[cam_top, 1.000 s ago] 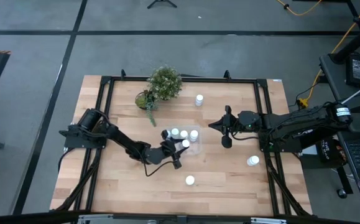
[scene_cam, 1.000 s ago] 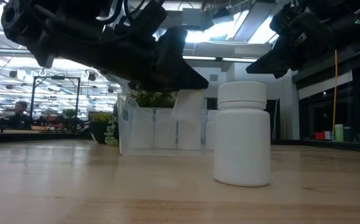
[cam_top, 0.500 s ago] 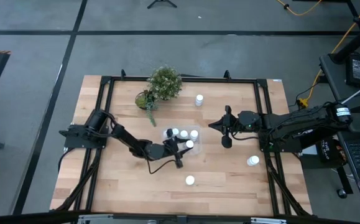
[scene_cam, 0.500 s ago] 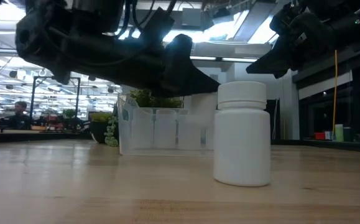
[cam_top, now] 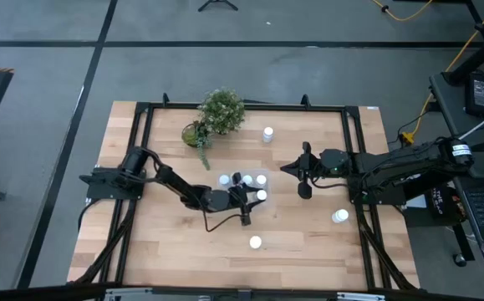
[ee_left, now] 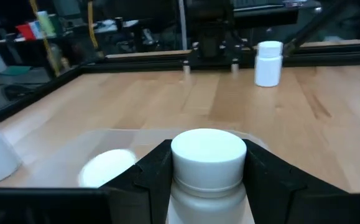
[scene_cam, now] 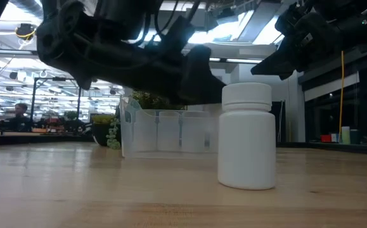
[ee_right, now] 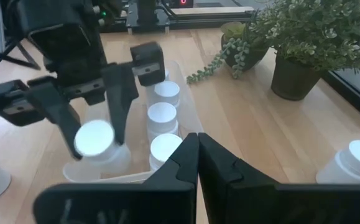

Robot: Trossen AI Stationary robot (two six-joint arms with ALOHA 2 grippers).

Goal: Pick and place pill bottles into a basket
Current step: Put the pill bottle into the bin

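A: Item one, left side of the desk?

B: Left end effector reached over the clear plastic basket near the desk's middle. Its fingers were clamped on a white pill bottle, held upright above the basket's near end.

A: Basket contents?

B: Four capped bottles stood in a row inside it. The held bottle's cap showed just beside them, between the left arm's fingers.

A: Loose stock on the desk?

B: One bottle toward the far edge, right of the potted green plant. One toward the near edge, well apart from the basket; the low view showed it upright. One by the right-hand rail.

A: Right side?

B: Right end effector hung right of the basket, apart from it, fingers pressed together, carrying nothing.
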